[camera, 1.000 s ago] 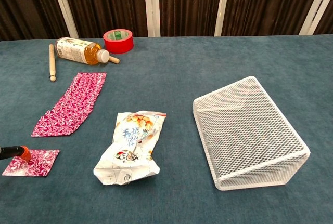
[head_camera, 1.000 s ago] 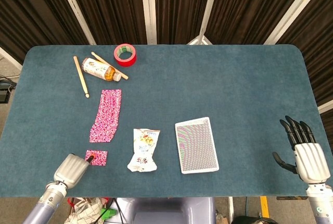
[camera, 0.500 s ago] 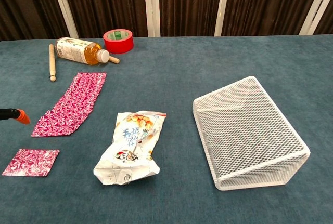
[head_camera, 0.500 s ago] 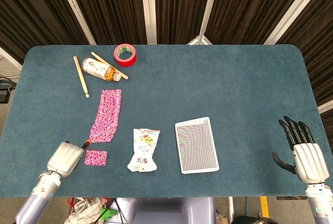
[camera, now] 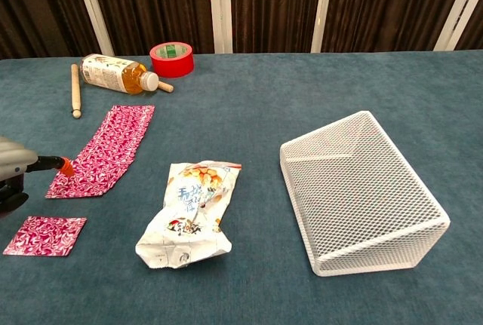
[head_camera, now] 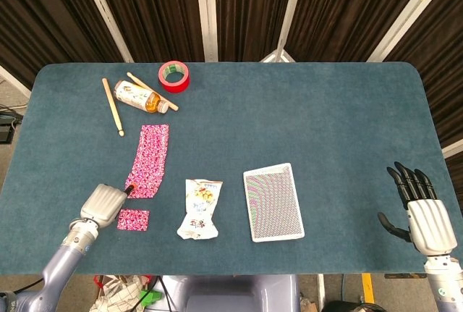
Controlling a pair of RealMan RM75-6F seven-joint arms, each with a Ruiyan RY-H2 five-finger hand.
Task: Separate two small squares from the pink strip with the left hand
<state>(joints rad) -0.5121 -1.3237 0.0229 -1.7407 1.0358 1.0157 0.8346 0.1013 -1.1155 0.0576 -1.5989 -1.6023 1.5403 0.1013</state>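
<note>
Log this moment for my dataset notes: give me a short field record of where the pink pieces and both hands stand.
pink strip: lies flat on the table, a row of overlapping squares
separated square: one small pink square lies apart, nearer the robot than the strip
squares separated: one visible, second not yet
left robot hand: at the strip's near end, orange fingertip at its edge; grip unclear
right robot hand: fingers apart, holding nothing, far from the strip
nearby: crumpled snack bag right of the square

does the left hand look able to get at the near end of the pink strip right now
Probably yes. The left hand already has a fingertip at the near end of the pink strip, and nothing lies between them. The separated pink square sits nearer the robot, apart from the strip and out of the way.
</note>
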